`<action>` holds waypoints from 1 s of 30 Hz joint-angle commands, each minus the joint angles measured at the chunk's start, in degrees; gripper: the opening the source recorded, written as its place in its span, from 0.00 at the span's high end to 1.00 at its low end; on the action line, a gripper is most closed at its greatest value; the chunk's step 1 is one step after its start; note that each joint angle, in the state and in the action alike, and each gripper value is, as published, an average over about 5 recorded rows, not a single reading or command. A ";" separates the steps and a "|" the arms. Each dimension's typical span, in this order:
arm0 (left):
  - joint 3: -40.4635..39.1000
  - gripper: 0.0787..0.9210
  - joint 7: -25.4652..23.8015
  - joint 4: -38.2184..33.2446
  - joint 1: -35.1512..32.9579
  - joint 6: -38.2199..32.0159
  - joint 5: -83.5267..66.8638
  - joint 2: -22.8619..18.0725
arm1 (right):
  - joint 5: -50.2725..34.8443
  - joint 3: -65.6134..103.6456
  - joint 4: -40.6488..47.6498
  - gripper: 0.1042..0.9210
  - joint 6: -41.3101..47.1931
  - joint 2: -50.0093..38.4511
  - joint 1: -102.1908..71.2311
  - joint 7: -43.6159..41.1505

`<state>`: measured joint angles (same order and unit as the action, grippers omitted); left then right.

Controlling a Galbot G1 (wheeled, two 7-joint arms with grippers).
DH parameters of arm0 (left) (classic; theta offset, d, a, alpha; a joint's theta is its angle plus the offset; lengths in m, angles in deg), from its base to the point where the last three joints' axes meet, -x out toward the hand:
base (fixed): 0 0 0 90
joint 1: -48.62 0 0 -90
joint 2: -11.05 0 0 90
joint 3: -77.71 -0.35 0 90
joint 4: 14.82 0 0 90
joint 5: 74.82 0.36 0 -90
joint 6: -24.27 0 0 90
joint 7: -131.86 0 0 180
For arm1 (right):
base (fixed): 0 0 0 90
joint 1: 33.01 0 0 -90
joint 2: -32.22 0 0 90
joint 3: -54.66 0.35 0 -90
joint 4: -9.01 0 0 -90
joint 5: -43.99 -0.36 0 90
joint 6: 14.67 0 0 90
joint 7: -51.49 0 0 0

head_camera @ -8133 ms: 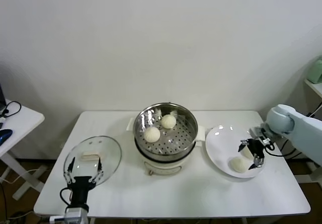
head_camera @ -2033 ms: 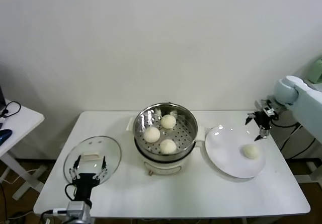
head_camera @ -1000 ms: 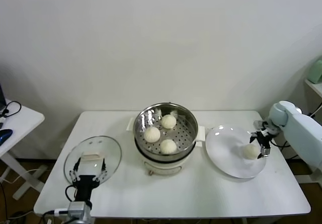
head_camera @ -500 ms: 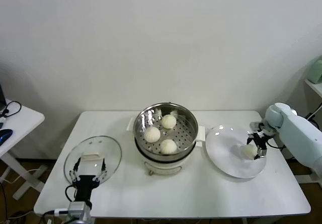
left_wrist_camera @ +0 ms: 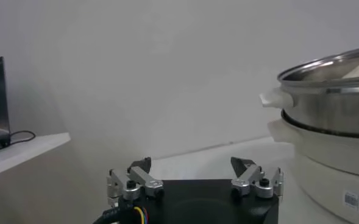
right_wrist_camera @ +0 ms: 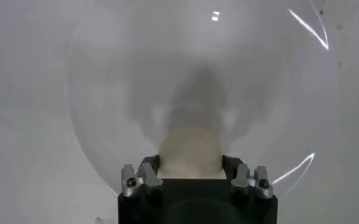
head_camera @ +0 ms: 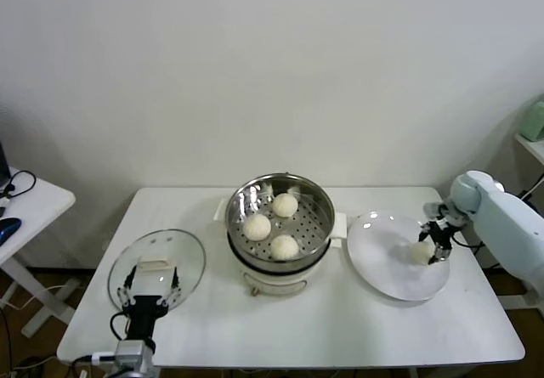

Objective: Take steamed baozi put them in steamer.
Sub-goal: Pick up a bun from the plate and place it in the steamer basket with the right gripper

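The right gripper (head_camera: 434,242) sits on the white plate (head_camera: 382,267), its fingers pinching the last baozi (head_camera: 422,251) between them. Three baozi (head_camera: 270,224) lie in the steamer (head_camera: 280,218). The left gripper (head_camera: 150,288) waits, fingers spread, over the glass lid (head_camera: 157,263).

Soft, even light fills the scene; shadows stay faint. Bright streaks of glare mark the plate (right_wrist_camera: 301,91) rim; the wrist views look hazy and soft-focused.

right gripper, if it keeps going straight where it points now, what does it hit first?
The last baozi: it sits between the right gripper's fingers already. Past it, the white plate underneath. Finger contact is hard to judge.
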<state>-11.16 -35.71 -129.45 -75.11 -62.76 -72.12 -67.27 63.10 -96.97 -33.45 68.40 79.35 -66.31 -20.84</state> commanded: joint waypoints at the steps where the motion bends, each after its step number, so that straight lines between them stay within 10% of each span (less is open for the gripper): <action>1: -0.03 0.12 -0.02 -0.30 -0.14 -0.11 0.07 0.02 | -14.04 -8.76 -3.06 0.30 4.46 -1.77 6.20 0.29; 14: -1.40 0.12 0.27 -2.78 -0.45 0.13 -0.16 -0.58 | -53.71 -40.64 -7.34 0.30 17.52 1.88 36.01 2.90; 30: -6.61 0.12 1.32 -5.41 0.71 0.89 2.11 -2.71 | -75.02 -61.07 -11.65 0.30 21.42 18.27 48.95 5.21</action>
<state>-15.32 -34.77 -133.81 -74.91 -62.30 -70.87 -69.03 4.83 -142.53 -43.17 86.54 87.10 -27.47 -16.64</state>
